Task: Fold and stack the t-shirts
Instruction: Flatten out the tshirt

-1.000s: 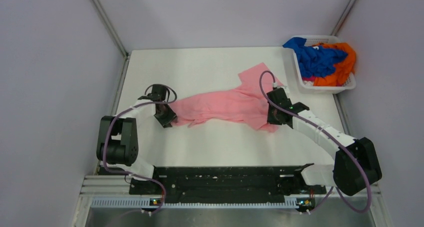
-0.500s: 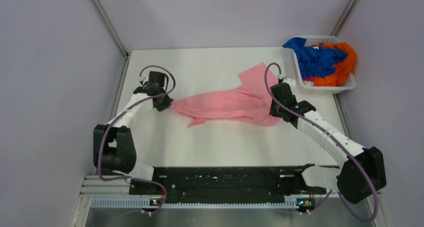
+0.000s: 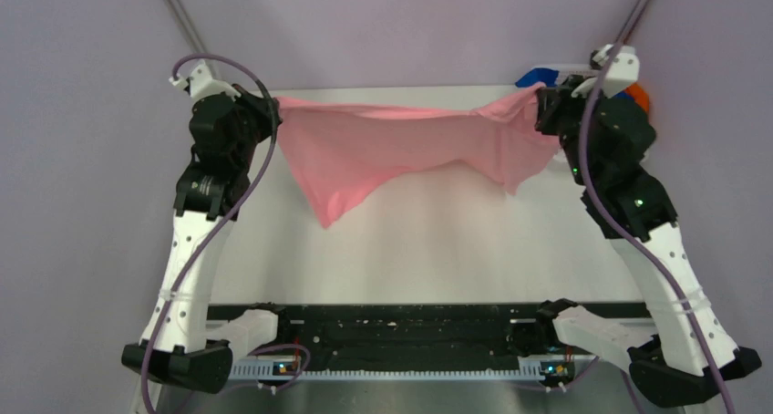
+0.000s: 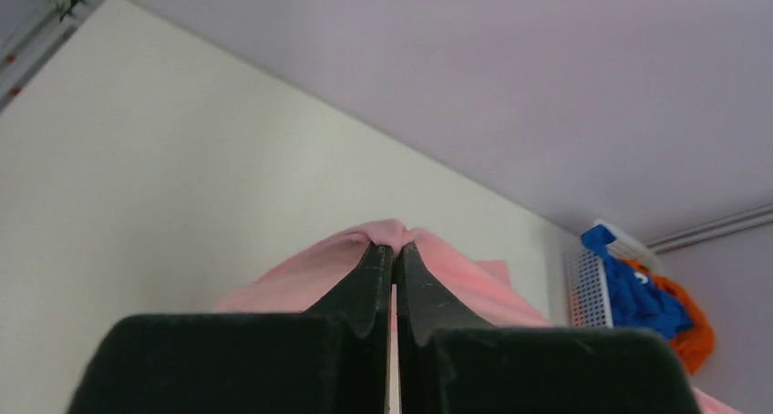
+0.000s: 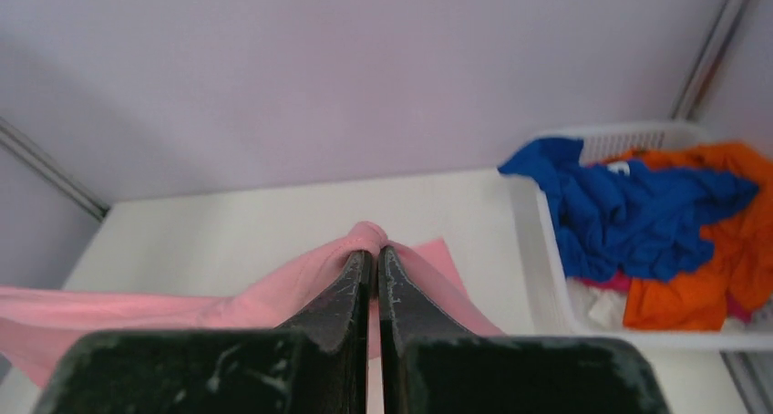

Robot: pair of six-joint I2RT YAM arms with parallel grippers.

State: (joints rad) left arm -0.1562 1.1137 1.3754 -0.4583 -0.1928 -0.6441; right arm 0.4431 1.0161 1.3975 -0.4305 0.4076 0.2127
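The light pink t-shirt [image 3: 383, 145] hangs stretched in the air between both grippers, high above the table, its lower part drooping to a point at the left. My left gripper [image 3: 272, 108] is shut on its left corner [image 4: 394, 236]. My right gripper [image 3: 540, 106] is shut on its right corner [image 5: 369, 236]. The royal blue t-shirt [image 5: 629, 209] and the bright orange t-shirt [image 5: 720, 250] lie crumpled in the basket; in the top view the right arm hides most of them.
The white slatted basket [image 5: 547, 250] stands at the table's back right corner, behind my right arm [image 3: 629, 186]. The white table [image 3: 428, 241] lies below the hanging shirt. Grey walls close in the back and both sides.
Both grippers have risen and moved apart toward the back, lifting the pink shirt off the table and stretching it out in the air.
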